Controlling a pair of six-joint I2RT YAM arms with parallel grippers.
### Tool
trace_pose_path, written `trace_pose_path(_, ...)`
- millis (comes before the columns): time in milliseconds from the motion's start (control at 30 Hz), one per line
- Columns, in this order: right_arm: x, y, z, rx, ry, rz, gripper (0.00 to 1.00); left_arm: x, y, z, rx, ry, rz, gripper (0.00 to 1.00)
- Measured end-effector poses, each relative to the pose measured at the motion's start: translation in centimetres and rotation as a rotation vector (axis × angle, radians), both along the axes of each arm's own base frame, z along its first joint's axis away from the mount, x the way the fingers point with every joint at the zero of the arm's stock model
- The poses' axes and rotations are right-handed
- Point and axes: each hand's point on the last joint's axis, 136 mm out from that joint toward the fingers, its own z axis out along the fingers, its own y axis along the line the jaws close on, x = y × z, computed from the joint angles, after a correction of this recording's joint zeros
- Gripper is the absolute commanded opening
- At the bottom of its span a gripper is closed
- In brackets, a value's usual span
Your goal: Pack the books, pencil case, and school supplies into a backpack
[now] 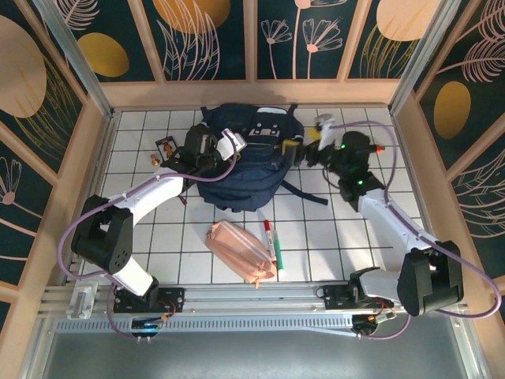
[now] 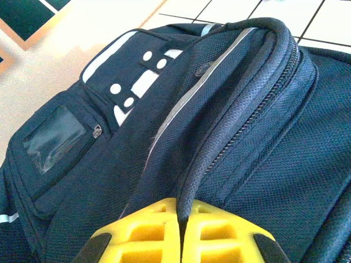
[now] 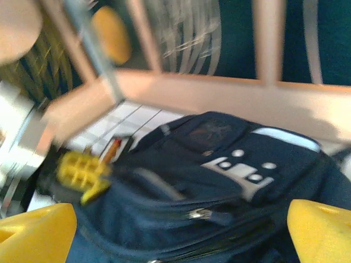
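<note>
The backpack [image 1: 241,170] lay at the far middle of the table [image 1: 158,237] — left fingers [image 2: 145,233] clamped on its edge piping, right fingers [image 3: 35,233] spread wide just beside it; the pencil case [image 1: 239,249] lay nearer.

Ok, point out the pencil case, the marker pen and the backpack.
pencil case [image 1: 241,251]: top external view, middle of the pink pouch.
marker pen [image 1: 272,244]: top external view, middle of its shaft.
backpack [image 1: 237,180]: top external view, navy front panel.
</note>
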Motion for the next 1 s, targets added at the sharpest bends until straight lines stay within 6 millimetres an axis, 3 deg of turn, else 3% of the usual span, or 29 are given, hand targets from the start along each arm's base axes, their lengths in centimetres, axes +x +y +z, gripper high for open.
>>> trace_pose_path(67,1.2,-1.6,0.1,0.105,0.118,-0.038,0.75,-0.1,0.0,0.0,-0.005,0.002,-0.003,0.0)
trace_pose_path(100,1.5,-1.5,-0.4,0.135,0.176,-0.026,0.69,-0.1,0.0,-0.1,-0.008,0.004,-0.002,0.0)
trace_pose_path(267,-0.1,2.0,-5.6,0.184,0.442,0.159,0.63,-0.2,-0.2,0.0,-0.021,0.007,-0.008,0.0)
trace_pose_path(367,-0.9,2.7,-8.0,0.165,0.526,0.238,0.57,-0.4,-0.1,0.0,-0.029,0.008,-0.012,0.0)
trace_pose_path(433,-1.0,3.0,-9.0,0.154,0.55,0.291,0.48,-0.5,-0.2,0.1,-0.033,0.006,-0.013,0.0)
trace_pose_path(800,-1.3,7.2,-11.8,0.068,0.555,0.51,0.54,-0.6,-0.3,0.1,-0.043,0.012,-0.02,0.0)
trace_pose_path(1000,-1.1,7.3,-12.3,0.032,0.539,0.523,0.54,-0.6,-0.3,0.1,-0.046,0.015,-0.023,0.0)
